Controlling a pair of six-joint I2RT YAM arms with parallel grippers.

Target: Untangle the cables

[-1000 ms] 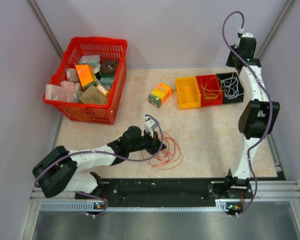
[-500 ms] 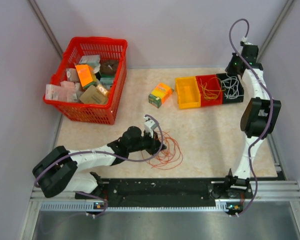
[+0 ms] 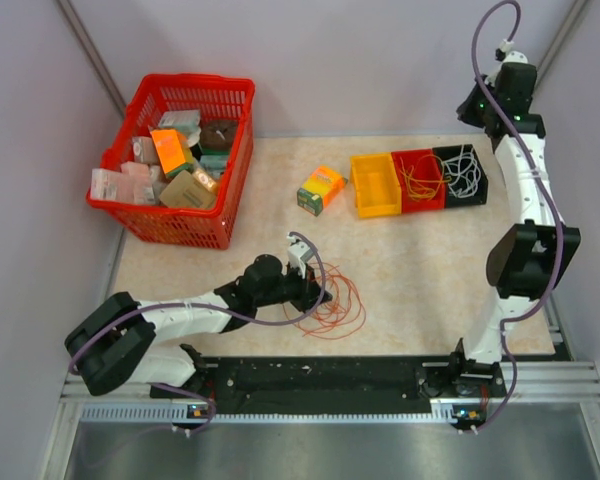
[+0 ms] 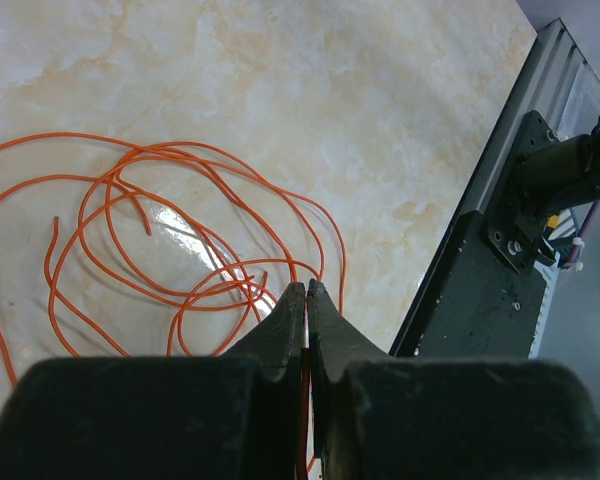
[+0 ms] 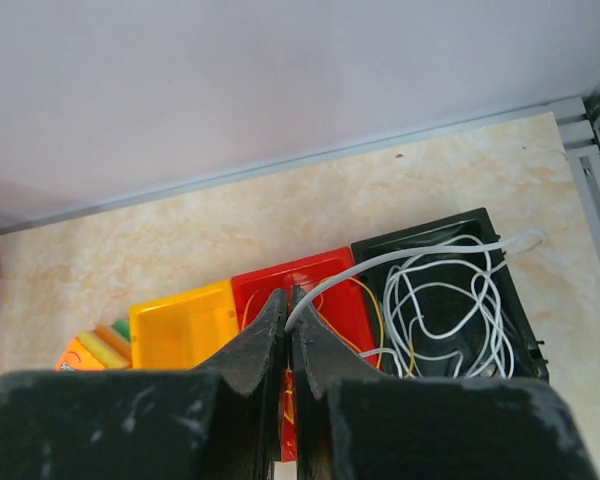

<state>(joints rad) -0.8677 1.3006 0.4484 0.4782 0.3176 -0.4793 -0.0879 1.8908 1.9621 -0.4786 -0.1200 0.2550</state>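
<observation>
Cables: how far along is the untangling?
Done: thin yellow wires lie in the red plastic bin, thin white wires in the black plastic bin. In hand: left jaws shut on the orange wire tangle; right jaws shut on one white strand. Left: orange loops lie tangled on the beige table; the yellow plastic bin is empty.

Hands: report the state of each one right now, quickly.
Left hand: closed, pinching a strand of the orange cable.
Right hand: closed, holding the white cable that runs up from the black bin.
</observation>
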